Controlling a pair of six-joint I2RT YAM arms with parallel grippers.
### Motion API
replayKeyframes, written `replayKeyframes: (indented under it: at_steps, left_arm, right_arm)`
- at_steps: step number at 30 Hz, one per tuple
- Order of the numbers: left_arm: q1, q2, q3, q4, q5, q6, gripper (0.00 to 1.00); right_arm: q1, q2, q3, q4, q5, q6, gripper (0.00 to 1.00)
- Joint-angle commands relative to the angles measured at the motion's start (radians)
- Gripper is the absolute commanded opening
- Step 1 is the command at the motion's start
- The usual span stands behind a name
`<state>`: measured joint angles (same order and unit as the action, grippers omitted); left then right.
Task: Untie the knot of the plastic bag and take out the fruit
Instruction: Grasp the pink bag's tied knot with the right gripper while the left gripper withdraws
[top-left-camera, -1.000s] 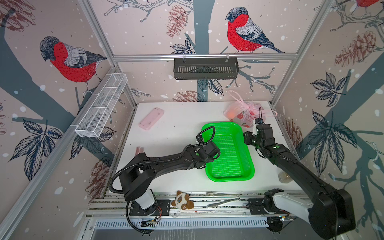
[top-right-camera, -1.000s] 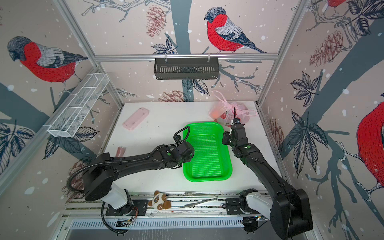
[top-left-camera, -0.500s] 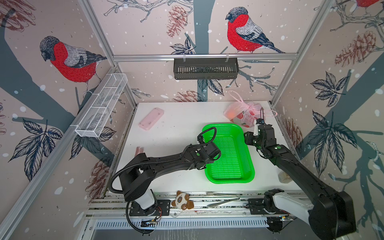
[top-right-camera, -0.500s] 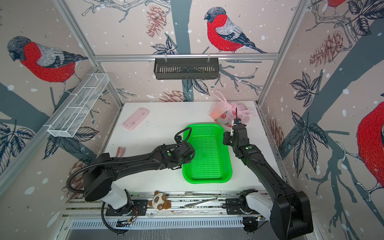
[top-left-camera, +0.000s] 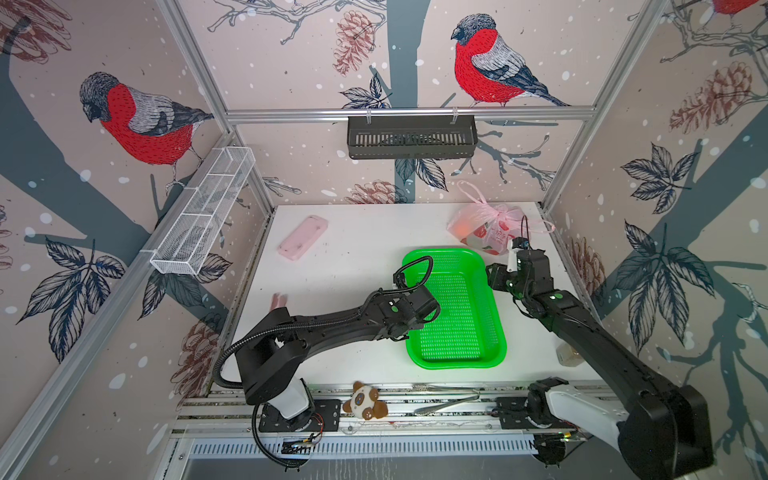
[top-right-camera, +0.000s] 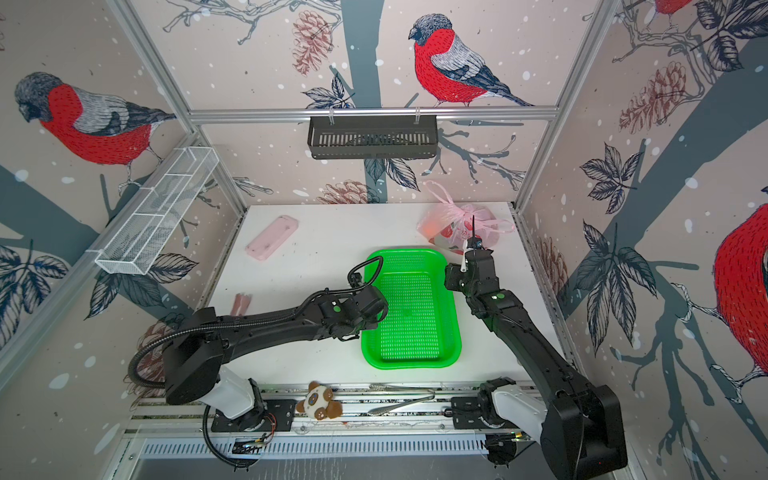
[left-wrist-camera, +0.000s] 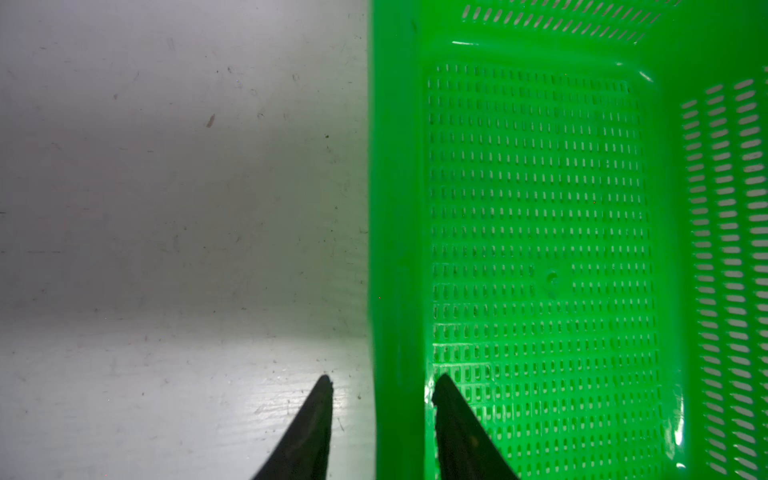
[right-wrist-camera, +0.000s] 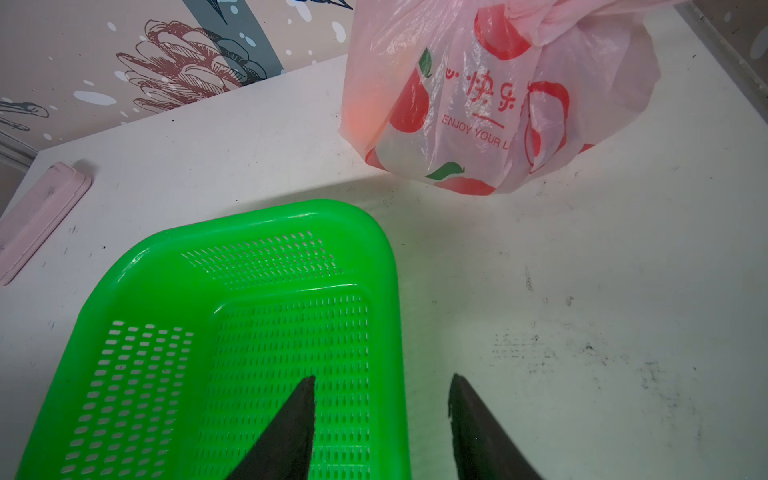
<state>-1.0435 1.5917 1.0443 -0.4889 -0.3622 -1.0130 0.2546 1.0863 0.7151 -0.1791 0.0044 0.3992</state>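
The plastic bag (top-left-camera: 486, 232) (top-right-camera: 461, 230) (right-wrist-camera: 498, 104), thin pale pink with red fruit prints, sits at the table's back right. Its knot (top-left-camera: 496, 214) (top-right-camera: 465, 212) is tied on top, with handle loops sticking out. The fruit shows only as an orange glow (right-wrist-camera: 361, 120) through the bag's side. My left gripper (left-wrist-camera: 380, 384) is open, its jaws straddling the left rim of a green basket (left-wrist-camera: 540, 208). My right gripper (right-wrist-camera: 382, 388) is open astride the basket's right rim, a short way in front of the bag. Neither holds anything.
The green basket (top-left-camera: 455, 307) lies mid-table between my arms. A flat pink case (top-left-camera: 303, 243) lies at the back left and a small pink piece (top-left-camera: 279, 301) by the left edge. A clear cup (top-left-camera: 569, 353) stands front right. A plush toy (top-left-camera: 365, 405) and tongs (top-left-camera: 449, 401) lie on the front rail.
The basket has shifted slightly toward the front in the top views; both arms have hardly moved, and the bag stands where it was.
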Motion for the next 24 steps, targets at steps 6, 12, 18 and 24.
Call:
replayKeyframes:
  at_steps: [6, 12, 18, 24]
  left_arm:
    - [-0.001, -0.019, 0.056, -0.091, -0.082, 0.004, 0.55]
    - [0.002, -0.05, 0.161, -0.215, -0.203, 0.054, 0.61]
    - [0.073, -0.145, 0.15, -0.179, -0.201, 0.22, 0.63]
    - [0.187, -0.279, 0.069, -0.002, -0.103, 0.494, 0.67]
  right_arm:
    - [-0.003, 0.017, 0.019, 0.042, 0.04, 0.024, 0.63]
    - [-0.032, 0.081, 0.09, 0.074, 0.084, 0.035, 0.72]
    - [-0.086, 0.205, 0.222, 0.074, 0.086, 0.034, 0.74]
    - [-0.111, 0.359, 0.373, 0.061, 0.14, 0.034, 0.79]
